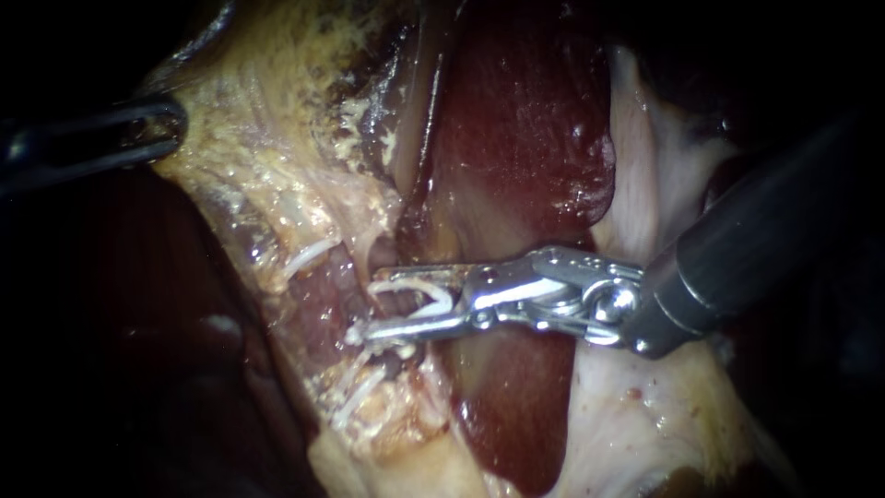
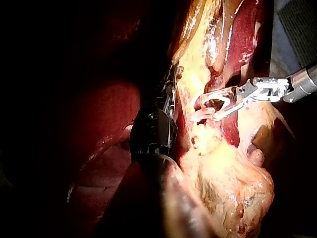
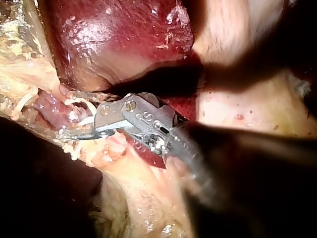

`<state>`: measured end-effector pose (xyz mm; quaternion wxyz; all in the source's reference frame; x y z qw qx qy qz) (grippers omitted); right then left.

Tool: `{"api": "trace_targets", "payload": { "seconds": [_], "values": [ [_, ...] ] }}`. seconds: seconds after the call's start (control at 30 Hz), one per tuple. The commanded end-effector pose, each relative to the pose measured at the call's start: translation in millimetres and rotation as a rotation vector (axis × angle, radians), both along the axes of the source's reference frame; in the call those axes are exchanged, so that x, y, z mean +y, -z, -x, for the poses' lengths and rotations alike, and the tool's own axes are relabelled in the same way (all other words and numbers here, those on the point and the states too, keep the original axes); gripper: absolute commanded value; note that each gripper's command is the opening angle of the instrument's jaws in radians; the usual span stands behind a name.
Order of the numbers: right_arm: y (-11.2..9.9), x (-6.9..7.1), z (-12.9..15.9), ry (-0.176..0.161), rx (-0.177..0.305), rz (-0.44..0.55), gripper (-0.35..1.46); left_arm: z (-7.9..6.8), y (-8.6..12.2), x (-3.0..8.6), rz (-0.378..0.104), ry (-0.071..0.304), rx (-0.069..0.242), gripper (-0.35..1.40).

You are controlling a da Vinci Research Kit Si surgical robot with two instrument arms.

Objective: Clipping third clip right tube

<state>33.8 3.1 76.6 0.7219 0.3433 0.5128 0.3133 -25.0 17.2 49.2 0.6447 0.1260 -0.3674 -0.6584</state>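
Note:
My right instrument [image 1: 373, 304] comes in from the right with metal jaws open, one on each side of the pinkish right tube [image 1: 327, 297]. A white clip [image 1: 424, 293] sits between the jaws, its legs spread. In the right wrist view the jaws of this instrument [image 3: 64, 114] straddle the tube [image 3: 49, 111]. Two white clips lie on the tube, one above the jaws [image 1: 309, 256] and one below [image 1: 355, 392]. At the upper left, my left instrument [image 1: 173, 124] has dark jaws shut on the yellowish gallbladder tissue [image 1: 267, 138]; the same instrument [image 2: 171, 84] shows in the left wrist view.
Dark red liver [image 1: 525, 138] rises behind the right instrument's jaws, and more shows below them. Pale membrane [image 1: 645, 184] lies to the right, under the shaft. Yellow fatty tissue [image 1: 396, 433] surrounds the tube's lower end.

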Motion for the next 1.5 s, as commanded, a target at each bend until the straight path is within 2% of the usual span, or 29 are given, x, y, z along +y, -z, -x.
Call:
{"api": "trace_targets", "payload": {
  "seconds": [0.03, 0.13, 0.2, 0.43, 0.7, 1.03, 1.13, 1.23, 1.3, 1.5],
  "values": [
    [0.1, 0.0, 0.0, 0.002, -0.013, 0.001, 0.52, 0.0, 0.0, 0.0, 0.000, 0.000, 0.000, -0.35],
    [0.4, 0.1, 0.4, 0.008, -0.080, 0.014, 0.53, 0.0, 0.1, -0.1, 0.000, 0.000, 0.000, -0.35],
    [0.8, 0.3, 0.8, 0.009, -0.101, 0.017, 0.53, 0.0, 0.1, -0.1, 0.004, -0.004, 0.003, -0.35],
    [1.7, 0.9, 1.4, -0.026, -0.124, 0.019, 0.54, 0.0, 0.2, -0.1, 0.004, -0.004, 0.003, -0.35],
    [1.4, 0.6, 0.7, -0.025, -0.123, 0.018, 0.54, 0.0, 0.3, -0.1, 0.005, -0.002, 0.001, -0.35],
    [-0.6, -0.5, -0.8, 0.003, -0.105, 0.017, 0.54, 0.0, 0.3, -0.1, 0.005, -0.002, 0.001, -0.35],
    [-1.0, -0.6, -1.2, 0.003, -0.102, 0.017, 0.57, 0.0, 0.3, -0.1, 0.005, -0.002, 0.001, -0.35],
    [-0.9, -0.5, -1.3, -0.003, -0.049, -0.006, 0.57, 0.0, 0.3, -0.1, 0.005, -0.002, 0.001, -0.35],
    [-0.7, -0.5, -1.4, -0.011, -0.026, -0.033, 0.57, 0.0, 0.3, -0.1, 0.005, -0.002, 0.001, -0.35],
    [-0.5, -0.7, -1.9, -0.007, 0.041, -0.095, 0.57, 0.0, 0.3, -0.1, 0.005, -0.002, 0.001, -0.35]
  ]
}}
